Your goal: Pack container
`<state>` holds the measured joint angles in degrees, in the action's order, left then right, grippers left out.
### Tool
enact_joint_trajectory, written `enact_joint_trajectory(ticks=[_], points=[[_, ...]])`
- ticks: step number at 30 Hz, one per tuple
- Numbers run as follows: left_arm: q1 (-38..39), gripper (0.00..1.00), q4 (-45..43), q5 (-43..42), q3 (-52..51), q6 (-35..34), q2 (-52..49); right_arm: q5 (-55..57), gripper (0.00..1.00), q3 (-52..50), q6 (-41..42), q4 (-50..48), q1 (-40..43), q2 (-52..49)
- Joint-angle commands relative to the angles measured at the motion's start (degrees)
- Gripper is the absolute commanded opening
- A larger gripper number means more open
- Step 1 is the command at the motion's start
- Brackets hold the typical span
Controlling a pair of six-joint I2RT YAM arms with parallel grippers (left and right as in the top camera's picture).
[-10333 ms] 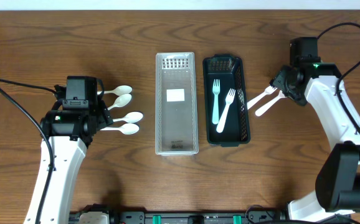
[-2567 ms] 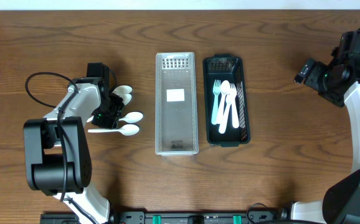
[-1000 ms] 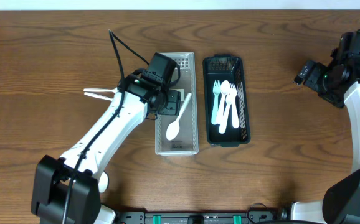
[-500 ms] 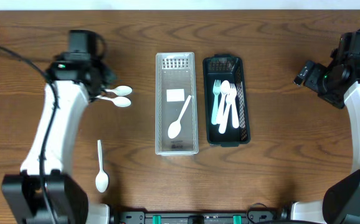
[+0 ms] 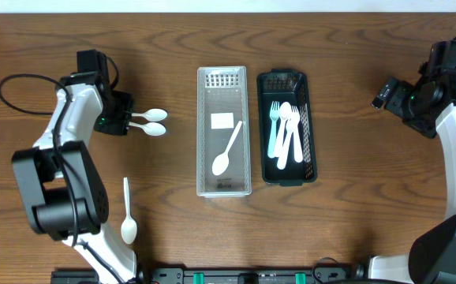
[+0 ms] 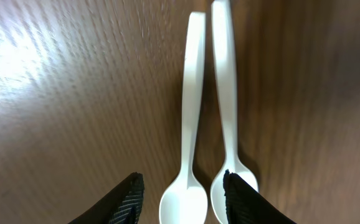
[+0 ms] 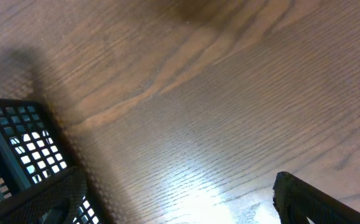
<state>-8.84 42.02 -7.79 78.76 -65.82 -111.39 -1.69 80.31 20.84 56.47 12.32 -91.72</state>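
Two white spoons [image 5: 151, 122] lie side by side on the table at the left. My left gripper [image 5: 124, 122] is at their handle ends. In the left wrist view its jaws [image 6: 181, 180] stand partly open. One spoon's bowl [image 6: 184, 202] lies between them with a gap on the left, and the right fingertip [image 6: 236, 193] overlaps the other spoon's bowl [image 6: 245, 180]. The clear tray [image 5: 204, 158] holds one spoon [image 5: 228, 148]. The black basket [image 5: 311, 118] holds forks and spoons. My right gripper [image 5: 387, 93] hangs wide open and empty [image 7: 180, 205] at the far right.
A loose white spoon [image 5: 127, 213] lies on the table near the front left. The black basket's corner [image 7: 18, 155] shows at the left of the right wrist view, over bare wood. A black cable [image 5: 23, 79] loops beside the left arm.
My left arm has left the clear tray, where a spoon now lies, and come back down to the two spoons at the left. Its jaws have narrowed. The right arm has risen and opened its jaws wider.
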Motion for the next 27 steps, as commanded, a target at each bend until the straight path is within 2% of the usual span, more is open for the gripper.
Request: enact_joint_trajectory(ticks=[1, 18, 22, 25, 26, 27], points=[[0.02, 0.45, -0.50, -2.12, -0.26, -1.70, -2.23, 0.15, 0.99, 0.24, 0.31, 0.24, 0.37, -0.28], [0.02, 0.42, 1.92, -2.01, -0.33, -0.90, -6.38, 0.15, 0.99, 0.24, 0.33, 0.52, 0.37, -0.28], [0.02, 0.33, 4.26, -1.64, -0.66, -0.87, -6.38, 0.17, 0.99, 0.24, 0.33, 1.20, 0.37, -0.28], [0.02, 0.19, 4.87, -1.79, -0.63, 0.76, -6.34, 0.13, 0.99, 0.24, 0.35, 1.46, 0.37, -0.28], [0.02, 0.11, 4.83, -1.90, -0.63, 2.47, -6.25, 0.13, 0.99, 0.24, 0.35, 1.57, 0.37, -0.28], [0.02, 0.08, 4.83, -1.90, -0.61, 4.42, -6.19, 0.15, 0.99, 0.24, 0.33, 1.70, 0.37, -0.28]])
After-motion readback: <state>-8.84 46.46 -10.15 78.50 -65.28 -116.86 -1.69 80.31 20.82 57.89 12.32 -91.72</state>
